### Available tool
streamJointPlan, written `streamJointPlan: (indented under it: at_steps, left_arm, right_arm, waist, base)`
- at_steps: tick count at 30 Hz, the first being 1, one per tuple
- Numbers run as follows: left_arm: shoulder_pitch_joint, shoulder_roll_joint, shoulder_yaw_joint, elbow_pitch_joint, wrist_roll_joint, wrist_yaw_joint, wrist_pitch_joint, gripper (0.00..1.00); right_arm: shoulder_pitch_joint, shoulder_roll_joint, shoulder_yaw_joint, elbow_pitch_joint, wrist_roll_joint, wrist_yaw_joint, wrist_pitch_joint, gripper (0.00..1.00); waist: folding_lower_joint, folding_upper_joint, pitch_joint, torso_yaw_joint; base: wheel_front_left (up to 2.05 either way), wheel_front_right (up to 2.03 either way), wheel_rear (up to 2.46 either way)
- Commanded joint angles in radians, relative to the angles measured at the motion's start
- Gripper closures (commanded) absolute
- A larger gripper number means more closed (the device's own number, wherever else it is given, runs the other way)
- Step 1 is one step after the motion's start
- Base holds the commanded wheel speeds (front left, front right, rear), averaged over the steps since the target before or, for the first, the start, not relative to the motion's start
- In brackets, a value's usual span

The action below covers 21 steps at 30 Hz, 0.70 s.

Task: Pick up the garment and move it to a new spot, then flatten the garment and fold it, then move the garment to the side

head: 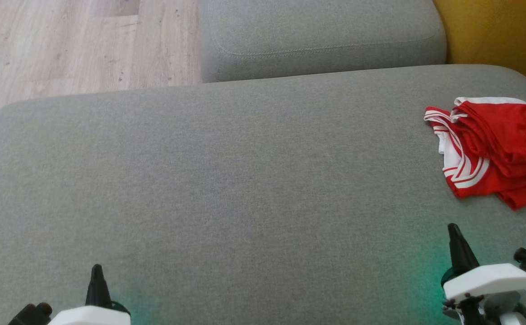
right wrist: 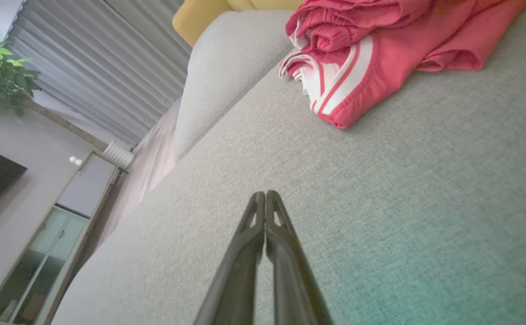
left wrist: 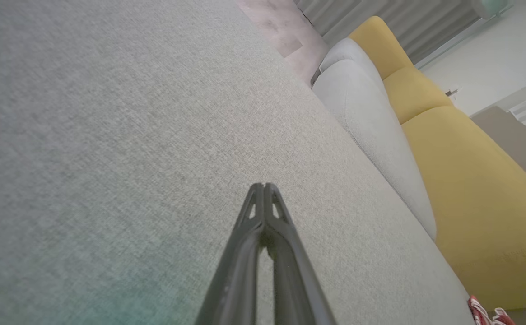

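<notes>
Red cloth with white stripes, the garment (head: 493, 153) lies in a loose, layered heap at the right edge of the grey cushion (head: 226, 180), close to the yellow backrest (head: 493, 31). It looks bundled rather than squared, so I cannot tell whether it is a finished fold set aside or a pile not yet handled. The left tool (head: 96, 275) sits low at the near edge, fingers pressed together on nothing; the right tool (head: 454, 232) is likewise pressed together and empty, near the garment but apart from it. If folding is yet to do, the wide bare middle of the cushion looks the likely place to spread it.
</notes>
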Motion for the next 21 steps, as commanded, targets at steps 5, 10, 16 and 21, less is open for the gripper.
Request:
streamJointPlan:
  at_steps: [5, 10, 16, 21]
  left_arm:
    - [-0.055, -0.002, 0.037, -0.038, -0.052, -0.01, 0.015, 1.0]
    - [-0.062, -0.006, 0.048, -0.046, -0.097, -0.016, 0.029, 1.0]
    - [-0.071, -0.011, 0.061, -0.056, -0.151, -0.022, 0.046, 1.0]
    - [-0.079, -0.015, 0.073, -0.064, -0.196, -0.027, 0.06, 1.0]
  right_arm:
    - [-0.059, 0.001, -0.006, -0.045, 0.069, 0.004, 0.008, 1.0]
    - [-0.063, 0.005, -0.014, -0.052, 0.127, 0.004, 0.016, 1.0]
    - [-0.069, 0.01, -0.024, -0.06, 0.197, 0.005, 0.025, 1.0]
    - [-0.074, 0.015, -0.033, -0.067, 0.255, 0.005, 0.032, 1.0]
  waist:
    - [-0.0001, 0.0, 0.001, 0.001]
    - [-0.0001, 0.0, 0.001, 0.002]
    - [-0.0001, 0.0, 0.002, 0.004]
    - [-0.0001, 0.0, 0.003, 0.005]
  base:
    - [0.0, 0.0, 0.0]
    - [0.0, 0.0, 0.0]
    - [0.0, 0.0, 0.0]
    - [0.0, 0.0, 0.0]
